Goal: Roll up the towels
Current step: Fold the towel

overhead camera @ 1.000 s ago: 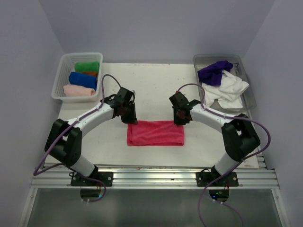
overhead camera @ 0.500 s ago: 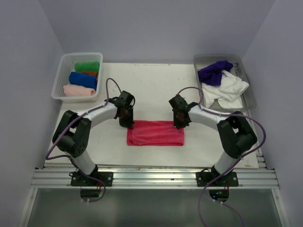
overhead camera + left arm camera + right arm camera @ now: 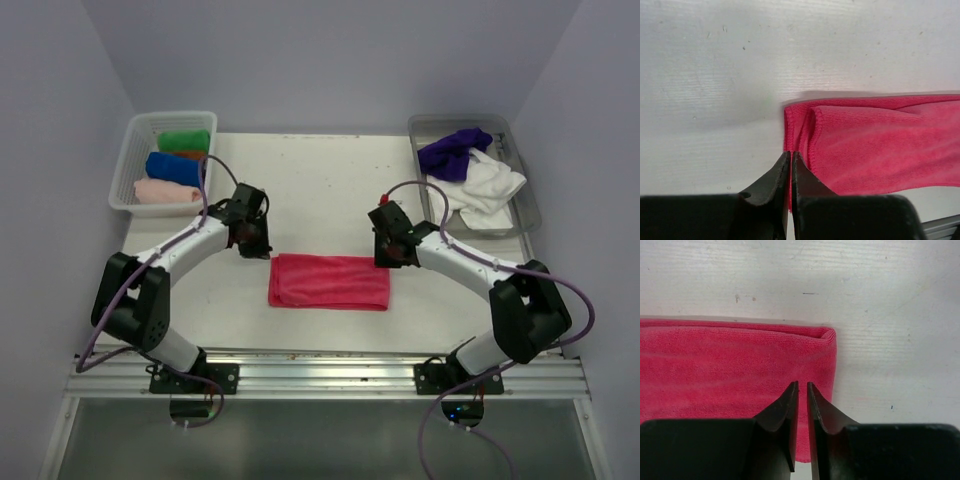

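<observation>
We log hot pink towel (image 3: 328,281) on surface (image 3: 320,190); wrist views alone show its hem; left tool (image 3: 791,154) clenched, right tool (image 3: 803,384) barely parted

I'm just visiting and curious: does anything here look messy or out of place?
Only the grey tray, back right: a purple towel and a white towel lie crumpled there. The pink towel lies flat and straight.

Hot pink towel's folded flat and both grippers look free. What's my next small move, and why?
Probably open the right gripper further and lower it onto the hot pink towel's right short edge to start a roll. The towel lies flat and unrolled, neither gripper holds it, and the right jaws are barely parted.
</observation>
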Motion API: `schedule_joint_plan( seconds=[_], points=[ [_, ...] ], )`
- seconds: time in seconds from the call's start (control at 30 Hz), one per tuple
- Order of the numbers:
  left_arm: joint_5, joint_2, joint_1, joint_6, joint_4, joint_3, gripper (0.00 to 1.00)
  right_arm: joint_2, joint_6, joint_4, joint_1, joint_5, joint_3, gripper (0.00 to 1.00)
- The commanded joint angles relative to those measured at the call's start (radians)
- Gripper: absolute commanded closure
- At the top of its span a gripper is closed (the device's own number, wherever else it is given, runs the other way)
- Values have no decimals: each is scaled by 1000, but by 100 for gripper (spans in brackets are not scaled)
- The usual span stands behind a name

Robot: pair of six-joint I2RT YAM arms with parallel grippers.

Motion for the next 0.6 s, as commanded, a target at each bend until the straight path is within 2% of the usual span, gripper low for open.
schedule_joint_plan(
  seconds=[0.0,0.1,0.13,0.37,0.57],
  points=[
    [-25,-90,2,16,1,7,92,-9,13,-24,-4,28,-10,81],
    [-16,-104,0,25,-4,4,92,2,25,-12,-4,8,-34,77],
    [-16,-110,-1,26,-4,-2,92,-1,27,0,-6,-5,-49,68],
    [-8,-77,-4,37,15,-37,92,-13,33,37,-9,-32,-88,50],
    [-14,-41,-3,48,31,-63,93,-42,31,28,-15,-22,-117,46]
  ],
)
